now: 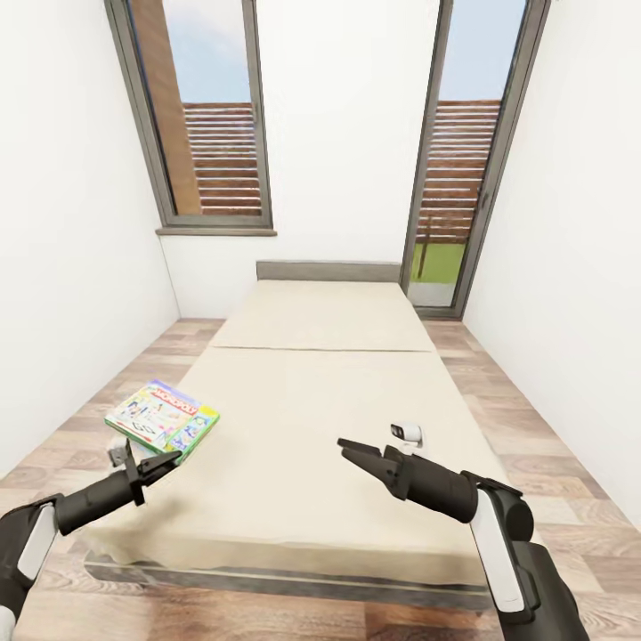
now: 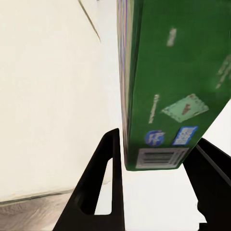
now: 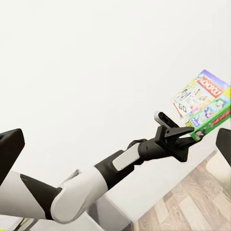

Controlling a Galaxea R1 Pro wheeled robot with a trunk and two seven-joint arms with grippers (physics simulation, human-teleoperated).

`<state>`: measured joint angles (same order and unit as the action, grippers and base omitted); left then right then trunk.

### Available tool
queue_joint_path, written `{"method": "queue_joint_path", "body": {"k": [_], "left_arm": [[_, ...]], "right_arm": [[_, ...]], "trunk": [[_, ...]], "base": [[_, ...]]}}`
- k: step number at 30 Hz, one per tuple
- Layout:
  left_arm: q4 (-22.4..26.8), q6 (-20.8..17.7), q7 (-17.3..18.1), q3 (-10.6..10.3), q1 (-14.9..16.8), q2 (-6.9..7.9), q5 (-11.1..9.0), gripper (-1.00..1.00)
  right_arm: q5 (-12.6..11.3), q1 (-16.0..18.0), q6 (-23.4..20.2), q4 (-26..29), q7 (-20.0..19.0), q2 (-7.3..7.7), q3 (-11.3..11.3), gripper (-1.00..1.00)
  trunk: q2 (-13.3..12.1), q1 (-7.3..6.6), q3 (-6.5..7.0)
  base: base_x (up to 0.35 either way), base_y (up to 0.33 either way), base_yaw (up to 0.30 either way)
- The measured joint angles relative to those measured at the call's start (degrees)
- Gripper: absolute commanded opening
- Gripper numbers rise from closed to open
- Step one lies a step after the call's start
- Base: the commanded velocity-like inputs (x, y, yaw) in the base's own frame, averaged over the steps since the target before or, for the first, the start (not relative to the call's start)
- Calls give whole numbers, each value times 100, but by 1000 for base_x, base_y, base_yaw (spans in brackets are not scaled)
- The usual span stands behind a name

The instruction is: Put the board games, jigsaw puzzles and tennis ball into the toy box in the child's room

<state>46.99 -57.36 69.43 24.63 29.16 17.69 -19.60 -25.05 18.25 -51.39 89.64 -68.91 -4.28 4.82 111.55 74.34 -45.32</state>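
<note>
My left gripper (image 1: 165, 463) is shut on the lower edge of a green-edged board game (image 1: 163, 417) with a pale busy cover. It holds the box in the air over the near left corner of the bed (image 1: 320, 401). The left wrist view shows the box's green side (image 2: 168, 96) standing between the two black fingers (image 2: 108, 163). From the right wrist view, the game (image 3: 202, 103) sits in the left gripper (image 3: 185, 137) against the white wall. Over the bed's near right part, my right gripper (image 1: 343, 445) is open and holds nothing.
The beige mattress runs away from me to a grey headboard (image 1: 328, 270) under the white far wall. Tall dark-framed windows (image 1: 214, 116) stand at both far corners. Strips of wood plank floor (image 1: 534, 418) run along each side of the bed between white walls.
</note>
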Motion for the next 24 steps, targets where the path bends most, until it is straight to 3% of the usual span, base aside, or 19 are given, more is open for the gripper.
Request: {"method": "queue_joint_path", "body": {"k": [4,6,9,14,21,24], "left_arm": [[431,-125,12,-75,-1,95,0,-100],[476,-129,12,-186,-1,123,0,-100],[511,-125,13,-371,0,286,4,-100],[522,-124,13,-469,-1,431,-1,-100],[524,-121,13,-482,-1,445,4,-100],[524,-120,13,-483,-1,451,5,-100]], "right_arm": [[6,0,35,-5,14,-2,12,100],[7,0,44,-11,18,-5,11,100],[-1,0,128,-29,11,-11,6,100],[44,0,416,39,87,-54,-31,100],[59,0,-84,66,790,-91,-64,100],[4,0,-161,31,835,-81,-43,100]], "trunk": [[-161,-88,72],[-241,-132,108],[-361,-198,162],[-562,-308,251],[-842,-461,377],[-963,-527,431]], "base": [[0,0,0],[0,0,0],[0,0,0],[0,0,0],[0,0,0],[0,0,0]]}}
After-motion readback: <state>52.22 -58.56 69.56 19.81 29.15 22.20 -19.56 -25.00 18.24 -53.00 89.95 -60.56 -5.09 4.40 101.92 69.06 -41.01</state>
